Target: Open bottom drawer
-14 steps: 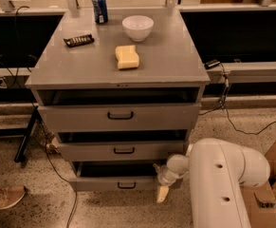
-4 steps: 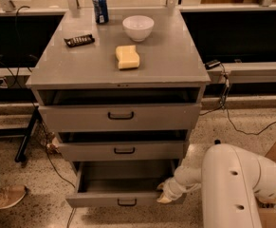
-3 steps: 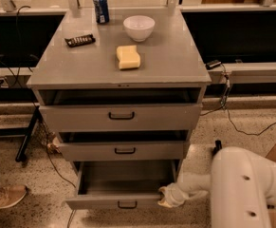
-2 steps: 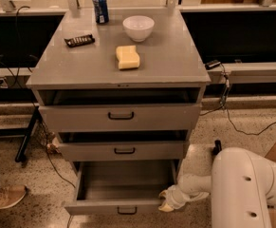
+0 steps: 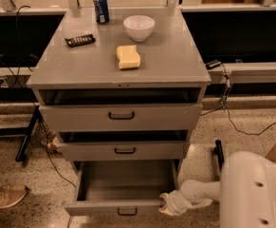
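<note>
The bottom drawer is a grey metal drawer with the narrowest front and a small black loop handle. It stands pulled far out of the grey cabinet, and its inside looks empty. My gripper is low at the drawer's front right corner, against the front panel. My white arm reaches in from the lower right.
Above are the mid-sized drawer and the tallest drawer, both slightly ajar. On the cabinet top lie a yellow sponge, a white bowl, a blue can and a dark snack bar. A person's shoe is at the left. Cables run along the floor at the right.
The bottom drawer has slid out from nearly shut to far open. My gripper moved down and toward the camera with its front right corner.
</note>
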Controlling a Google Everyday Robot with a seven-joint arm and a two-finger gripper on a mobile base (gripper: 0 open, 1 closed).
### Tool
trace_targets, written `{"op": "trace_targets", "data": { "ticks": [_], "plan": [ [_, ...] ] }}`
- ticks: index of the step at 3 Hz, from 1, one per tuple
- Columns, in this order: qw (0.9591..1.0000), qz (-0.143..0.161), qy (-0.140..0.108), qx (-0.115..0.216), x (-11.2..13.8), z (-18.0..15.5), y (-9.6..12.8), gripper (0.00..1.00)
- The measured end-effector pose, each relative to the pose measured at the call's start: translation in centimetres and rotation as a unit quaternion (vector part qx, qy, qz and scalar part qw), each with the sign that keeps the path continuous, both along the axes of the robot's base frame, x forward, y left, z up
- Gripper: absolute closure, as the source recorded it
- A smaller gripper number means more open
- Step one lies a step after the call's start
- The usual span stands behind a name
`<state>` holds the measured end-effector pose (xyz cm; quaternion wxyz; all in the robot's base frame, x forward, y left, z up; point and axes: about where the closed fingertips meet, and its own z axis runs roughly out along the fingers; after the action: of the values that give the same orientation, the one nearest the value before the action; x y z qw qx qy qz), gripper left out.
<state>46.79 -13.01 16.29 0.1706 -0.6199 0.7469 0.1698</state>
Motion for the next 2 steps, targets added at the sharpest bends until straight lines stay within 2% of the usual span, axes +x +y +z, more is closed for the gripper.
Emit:
{"op": "trace_targets", "data": {
  "ticks": [2],
  "plan": [
    [1.0,-0.004,0.005,0.003,-0.78,-0.08,-0.05,0.58]
  ]
}}
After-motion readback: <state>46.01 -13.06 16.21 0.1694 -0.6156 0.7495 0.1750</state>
